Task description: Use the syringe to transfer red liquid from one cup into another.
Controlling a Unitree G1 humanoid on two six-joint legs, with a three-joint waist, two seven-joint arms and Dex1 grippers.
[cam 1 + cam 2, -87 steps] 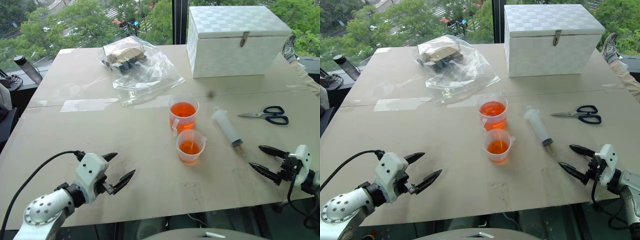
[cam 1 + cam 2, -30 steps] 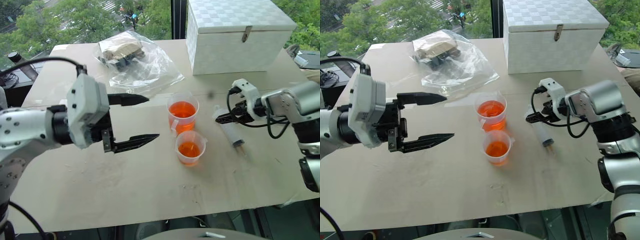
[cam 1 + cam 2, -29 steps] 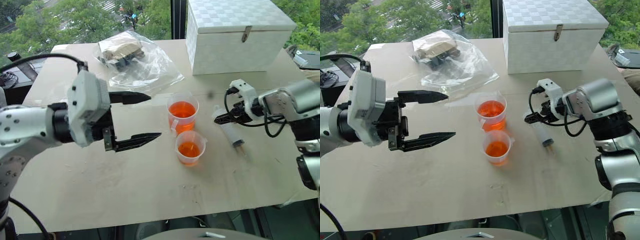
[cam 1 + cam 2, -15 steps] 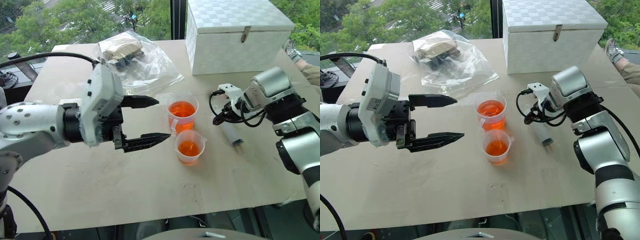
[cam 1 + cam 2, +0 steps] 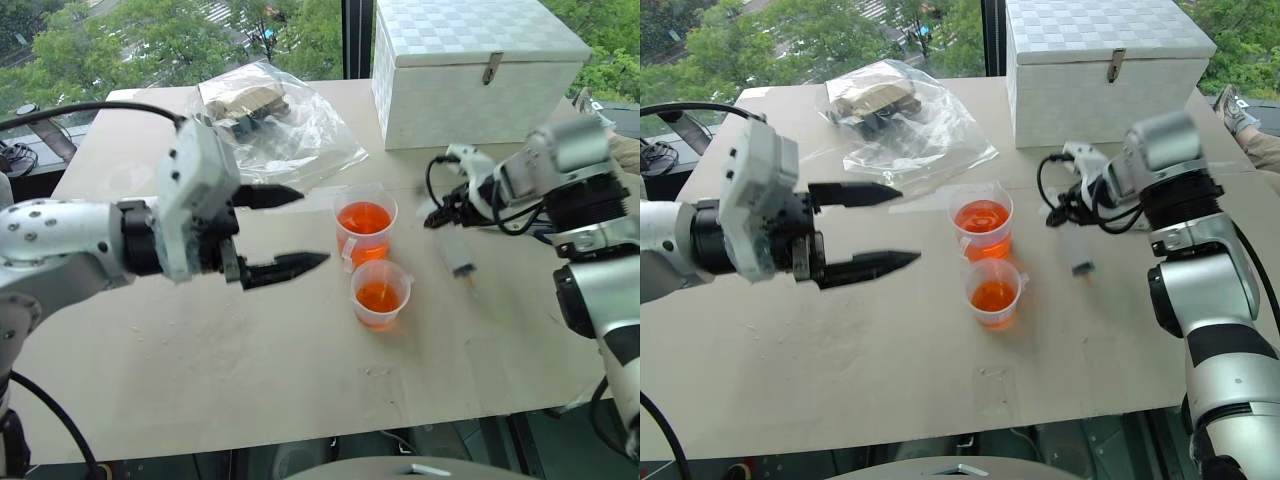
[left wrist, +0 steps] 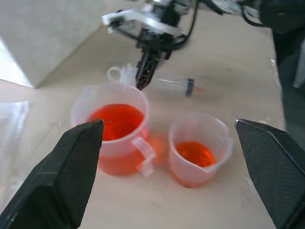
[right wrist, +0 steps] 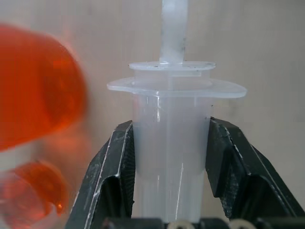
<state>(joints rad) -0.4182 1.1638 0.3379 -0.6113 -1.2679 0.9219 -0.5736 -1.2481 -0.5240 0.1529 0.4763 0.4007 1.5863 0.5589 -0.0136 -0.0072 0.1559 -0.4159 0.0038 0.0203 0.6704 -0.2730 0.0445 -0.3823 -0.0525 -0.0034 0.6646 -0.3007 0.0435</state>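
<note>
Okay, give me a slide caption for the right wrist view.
Right gripper shut on the syringe barrel just below its flange, red liquid blurred alongside.

**Right gripper is closing on the syringe and lifting it**

The right gripper (image 7: 170, 157), which was spread wide beside the syringe (image 7: 170, 143) a second ago, is now clamping its barrel just below the flange. The syringe, earlier lying flat on the table (image 5: 300, 380) to the right of the two cups, is rising at its plunger end, its tan tip hanging low. The left gripper (image 5: 285, 232), down near the table's front edge about three seconds back, is now hovering spread open above cup height.
</note>
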